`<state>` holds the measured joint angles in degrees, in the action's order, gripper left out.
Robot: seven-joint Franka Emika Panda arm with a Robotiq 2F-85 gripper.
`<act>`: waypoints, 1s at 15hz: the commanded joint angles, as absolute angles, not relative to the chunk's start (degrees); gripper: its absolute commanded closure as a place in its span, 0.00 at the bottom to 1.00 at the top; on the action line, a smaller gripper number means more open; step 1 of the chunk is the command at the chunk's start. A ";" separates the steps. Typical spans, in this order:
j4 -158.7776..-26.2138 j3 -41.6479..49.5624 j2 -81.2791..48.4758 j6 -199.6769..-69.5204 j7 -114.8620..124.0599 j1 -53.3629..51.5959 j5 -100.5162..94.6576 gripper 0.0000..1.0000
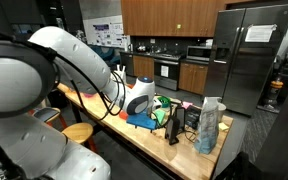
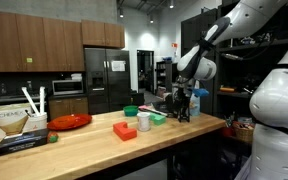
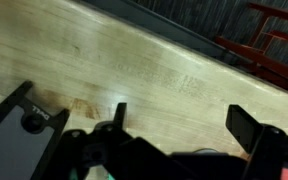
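Wrist view: bare desk [image 3: 154, 60] lies open between and ahead of my spread fingers [image 3: 120, 115]; a black slab [image 3: 9, 130] blocks the left. In an exterior view, a bag [image 1: 210, 125] stands just beside them. Toward mid-desk a red block [image 2: 124, 130], cup [image 2: 143, 122] and bowl [image 2: 131, 111] crowd together; I see open wood between block and plate [image 2: 70, 121].

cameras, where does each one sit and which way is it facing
In an exterior view: close beside the robot, facing across the wooden counter toward the fridge; its white arm fills the left.
In an exterior view: also close beside the robot, facing across the counter toward the fridge; white arm on the right.
Wrist view: on the wrist, looking down at the counter; open jaws along the bottom edge.
Shared: both exterior views show counter, fridge and arm.
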<state>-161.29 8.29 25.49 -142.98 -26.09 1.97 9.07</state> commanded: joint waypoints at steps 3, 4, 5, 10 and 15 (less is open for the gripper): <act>-161.22 9.50 25.45 -144.15 -24.95 0.70 8.30 0.00; -160.96 10.09 25.55 -144.97 -25.63 -0.11 9.64 0.00; -160.72 10.27 25.27 -147.97 -25.98 -0.45 10.02 0.00; -160.27 13.64 21.91 -165.68 -29.04 -5.09 10.49 0.00; -148.35 20.17 12.62 -166.81 -35.29 -17.17 16.16 0.00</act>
